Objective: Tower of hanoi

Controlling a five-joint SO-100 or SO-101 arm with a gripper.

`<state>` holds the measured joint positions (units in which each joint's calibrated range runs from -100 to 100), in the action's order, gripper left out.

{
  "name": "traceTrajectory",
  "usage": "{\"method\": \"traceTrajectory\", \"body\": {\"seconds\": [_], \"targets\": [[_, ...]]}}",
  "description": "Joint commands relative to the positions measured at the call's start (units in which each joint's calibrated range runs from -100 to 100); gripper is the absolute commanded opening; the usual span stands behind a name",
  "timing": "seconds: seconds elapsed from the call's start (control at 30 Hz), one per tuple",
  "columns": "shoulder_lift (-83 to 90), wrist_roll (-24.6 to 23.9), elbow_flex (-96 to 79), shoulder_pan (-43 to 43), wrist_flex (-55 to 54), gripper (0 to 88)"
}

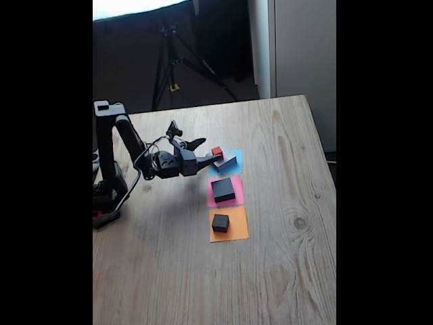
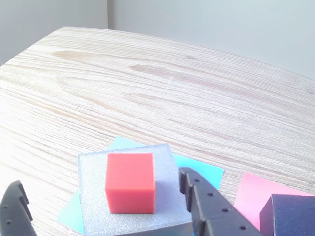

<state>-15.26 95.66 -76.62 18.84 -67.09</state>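
The Tower of hanoi blocks lie on three paper squares. A tiny red cube (image 1: 216, 152) (image 2: 130, 183) sits on top of the large flat grey block (image 1: 228, 162) (image 2: 167, 199), which rests on blue paper (image 1: 234, 155) (image 2: 199, 167). On pink paper stands the medium black block (image 1: 223, 189) (image 2: 290, 216). The small black cube (image 1: 220, 222) is on orange paper. My gripper (image 1: 211, 150) (image 2: 101, 179) is open and low over the grey block. One finger (image 2: 202, 201) is close to the red cube's right side, the other finger (image 2: 17, 206) is well off to its left.
The pink paper (image 1: 214, 196) (image 2: 253, 189) and orange paper (image 1: 237, 230) lie in a row with the blue one on a wooden table (image 1: 284, 271). A tripod (image 1: 169, 68) stands behind the table. The arm's base (image 1: 108, 189) is at the table's left edge.
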Motion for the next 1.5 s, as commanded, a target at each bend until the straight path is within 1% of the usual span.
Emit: {"method": "traceTrajectory", "body": {"seconds": [0.0, 0.37, 0.63, 0.83, 1.0, 1.1, 1.47], "targets": [[-3.4, 0.8, 2.5, 1.5, -4.7, 37.0], [-9.3, 1.5, 8.7, 2.2, -5.8, 36.8], [-10.2, 1.7, 8.7, 2.7, -5.8, 36.3], [-10.5, 3.0, 8.6, 2.5, -5.6, 34.5], [-10.8, 4.3, 8.5, 2.7, -5.6, 31.7], [-11.0, 4.3, 8.4, 2.8, -5.5, 28.2], [-11.0, 4.3, 8.3, 3.1, -4.5, 20.3]]}}
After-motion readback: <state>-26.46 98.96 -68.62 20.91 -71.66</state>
